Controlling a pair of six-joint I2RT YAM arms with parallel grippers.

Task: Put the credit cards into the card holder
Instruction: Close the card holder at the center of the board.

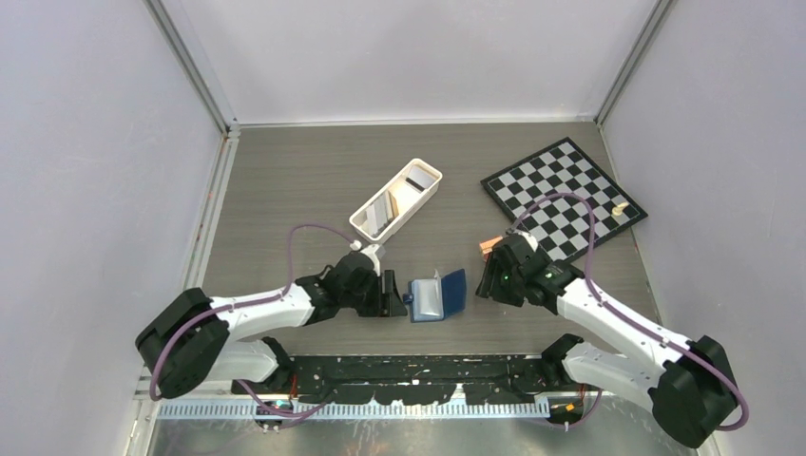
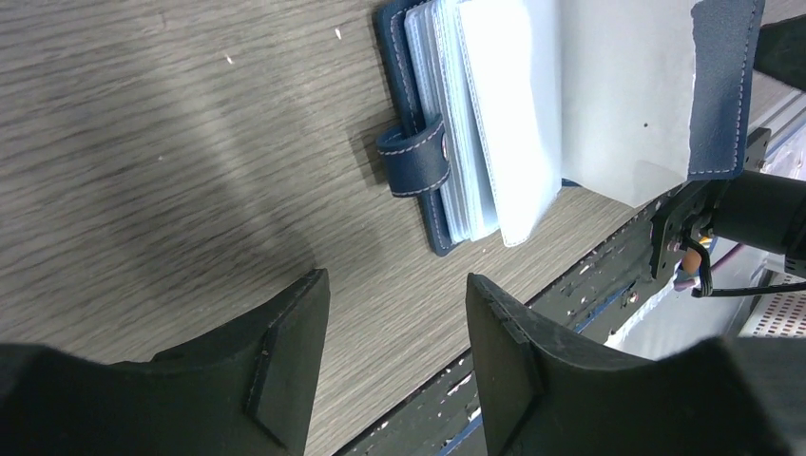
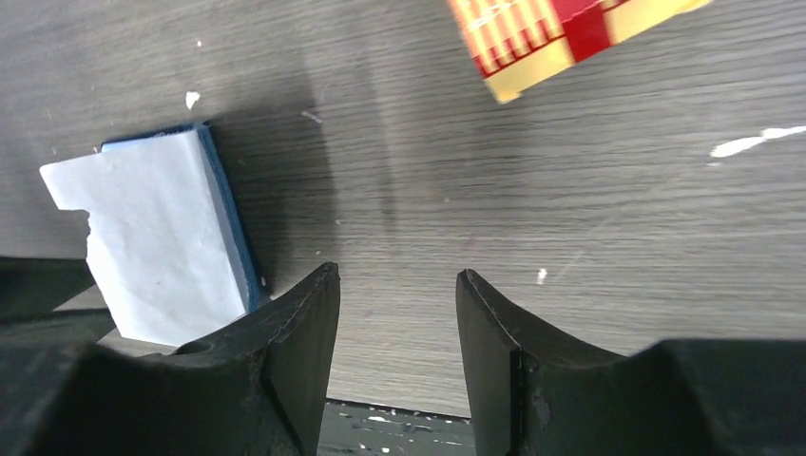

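The card holder (image 1: 437, 297) lies open on the table between both arms, navy cover flap raised on its right, pale blue sleeves showing. In the left wrist view the card holder (image 2: 456, 142) has its clasp strap (image 2: 415, 158) facing my fingers. My left gripper (image 1: 394, 294) (image 2: 394, 285) sits just left of it, open and empty. On the other side, the right gripper (image 1: 487, 281) (image 3: 394, 275) is also open with nothing between its fingers, and the card holder (image 3: 162, 237) lies to its left. The credit cards (image 1: 392, 201) stand in the white tray.
The long white tray (image 1: 423, 201) lies diagonally behind the left gripper. A red-orange banded pack (image 1: 490, 247) (image 3: 561, 38) rests just beyond the right gripper. A chessboard (image 1: 563, 195) with a small piece (image 1: 620, 209) is at the back right. The black rail (image 1: 418, 366) runs along the near edge.
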